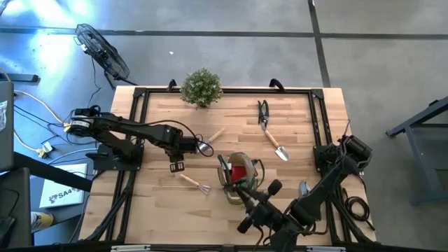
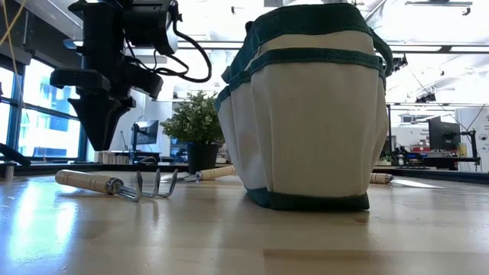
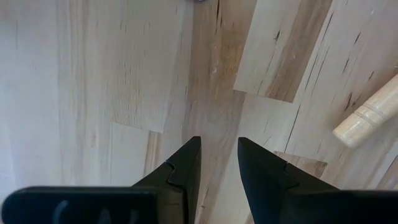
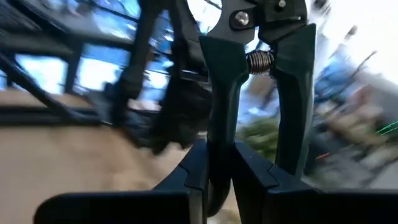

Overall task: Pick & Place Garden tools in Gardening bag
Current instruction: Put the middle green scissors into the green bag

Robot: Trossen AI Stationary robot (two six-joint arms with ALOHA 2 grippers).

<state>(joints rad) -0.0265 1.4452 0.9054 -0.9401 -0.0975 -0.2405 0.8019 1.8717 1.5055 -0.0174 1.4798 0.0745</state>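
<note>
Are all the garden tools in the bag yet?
Not yet. The bag already holds a red piece. The right gripper is shut on green-handled pruners. The rake, trowel and snips still lie on the table. The left gripper is open and empty.

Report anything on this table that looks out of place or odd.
Nothing looks damaged or spilled. The gardening bag stands upright; a rake, trowel and dark snips lie loose on the table. The right claw pinches one handle of the green-handled pruners.
</note>
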